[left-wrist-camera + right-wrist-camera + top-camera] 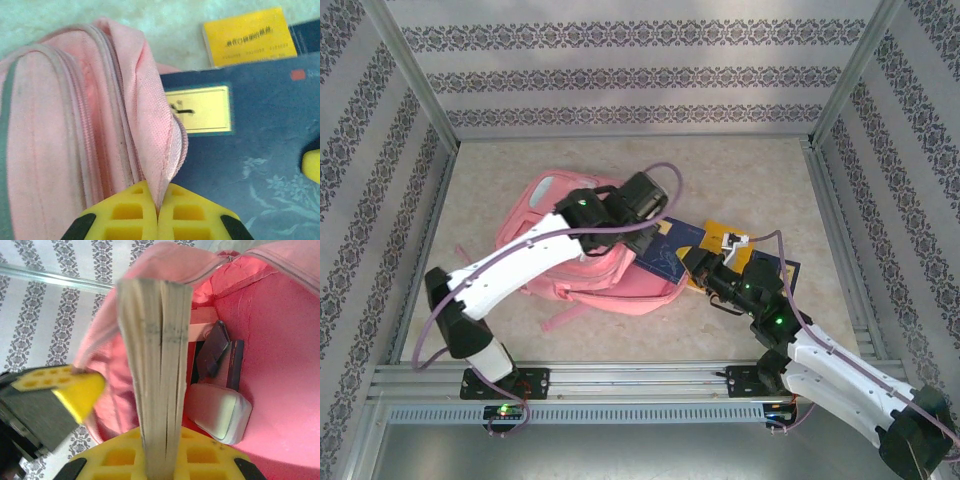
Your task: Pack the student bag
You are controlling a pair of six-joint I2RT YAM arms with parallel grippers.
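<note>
Bag (605,285) lying flat left of the surface's (770,180) middle, mouth turned toward the right edge. Left gripper (158,202) pressed together on the pink rim beside the zip, holding the mouth up. Right gripper (159,455) pinching a thick blue book (250,165) by one edge, far end at the opening. Keep the rim lifted and taut; slide the book in flat, steering clear of the white case (220,412) and the dark items (215,347) already inside. Let go only once well past the zip. Yellow book (247,35) waiting just beside the blue one, toward the right edge.
</note>
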